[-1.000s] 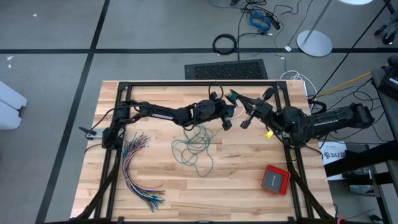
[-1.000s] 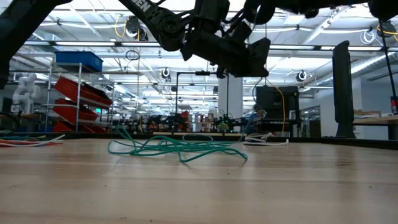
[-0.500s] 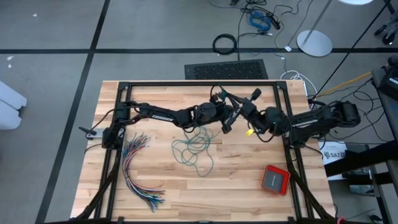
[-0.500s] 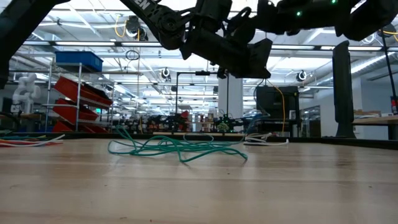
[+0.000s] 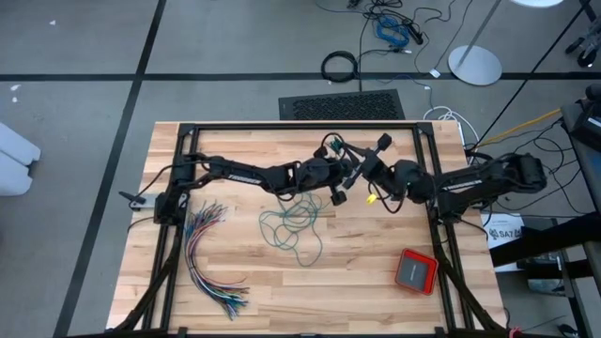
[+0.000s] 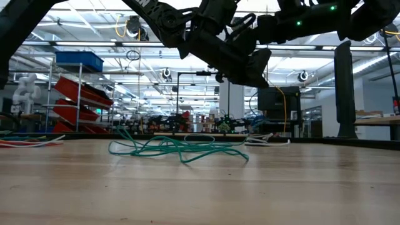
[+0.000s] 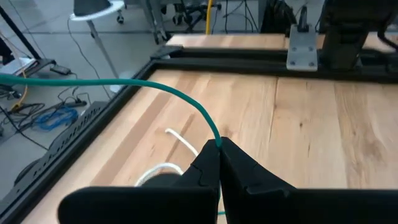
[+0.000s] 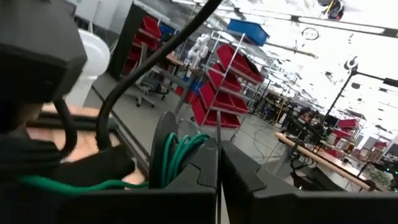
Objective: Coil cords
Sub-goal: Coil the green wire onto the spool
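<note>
The left tool [image 7: 219, 146] is clamped shut on the teal-green cord [image 7: 124, 83], holding one strand in a loose curve above the desk [image 5: 376, 263], apparently so loops can be wound. The right tool [image 8: 219, 149], just beside it, is closed against several green turns, likely keeping the forming coil together, while the slack lies tangled below them.

Pale planked wooden table [image 5: 376, 282], matt; smooth teal cord [image 5: 291, 225].
</note>
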You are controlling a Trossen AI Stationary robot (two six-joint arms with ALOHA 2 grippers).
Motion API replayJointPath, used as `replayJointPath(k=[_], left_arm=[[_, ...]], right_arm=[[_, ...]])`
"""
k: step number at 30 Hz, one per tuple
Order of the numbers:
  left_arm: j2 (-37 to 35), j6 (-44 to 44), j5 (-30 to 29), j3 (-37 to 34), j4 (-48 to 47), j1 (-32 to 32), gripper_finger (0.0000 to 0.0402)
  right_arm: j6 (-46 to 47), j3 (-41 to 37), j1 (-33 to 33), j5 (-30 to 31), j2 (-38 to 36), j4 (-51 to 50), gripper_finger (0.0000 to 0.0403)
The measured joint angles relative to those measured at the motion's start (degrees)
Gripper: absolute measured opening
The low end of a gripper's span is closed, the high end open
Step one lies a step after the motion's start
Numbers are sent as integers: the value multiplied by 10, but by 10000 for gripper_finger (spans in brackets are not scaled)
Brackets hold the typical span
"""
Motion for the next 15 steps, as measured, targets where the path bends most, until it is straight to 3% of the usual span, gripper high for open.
replayJointPath(k=[7,15], left_arm=[[-24,18,-30,0,-21,-12,0],[-52,60,-100,0,-55,-32,0]], right_arm=[[43,0,-14,4,-18,-81,0],[54,0,-17,0,-18,-87,0]])
